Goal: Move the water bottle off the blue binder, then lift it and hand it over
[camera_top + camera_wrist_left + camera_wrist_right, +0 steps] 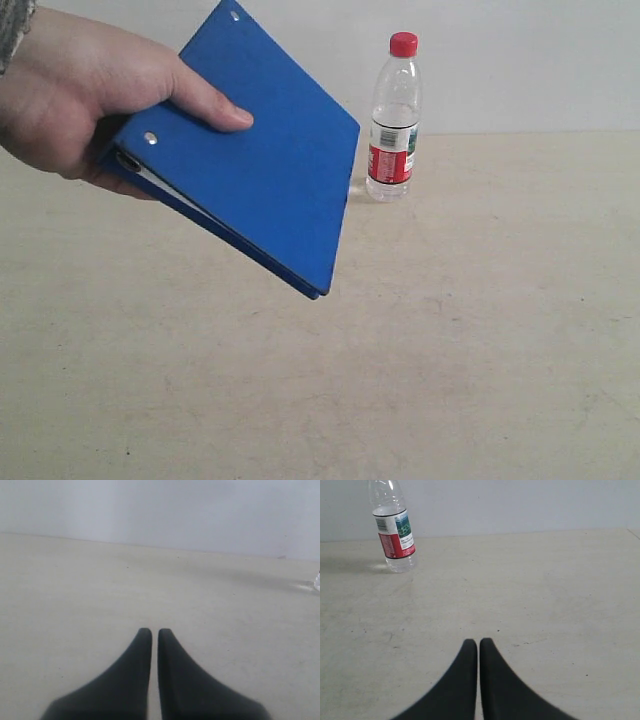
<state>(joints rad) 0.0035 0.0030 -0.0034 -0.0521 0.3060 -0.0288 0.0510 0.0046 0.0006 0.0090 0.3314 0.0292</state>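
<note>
A person's hand (70, 105) holds the blue binder (255, 165) tilted in the air at the left of the exterior view, thumb on its cover between two silver rivets. Behind it the water bottle (394, 120) stands upright on the beige table, red cap on top, apart from the binder. The same bottle (394, 527) shows far off in the right wrist view, its cap cut off by the frame. My left gripper (155, 631) is shut over bare table with nothing in it. My right gripper (478, 641) is shut and empty too. Neither gripper shows in the exterior view.
The beige table (450, 330) stretches bare in front of the bottle and meets a pale wall (520, 60) at the back. A sliver of something clear (317, 581) sits at the edge of the left wrist view.
</note>
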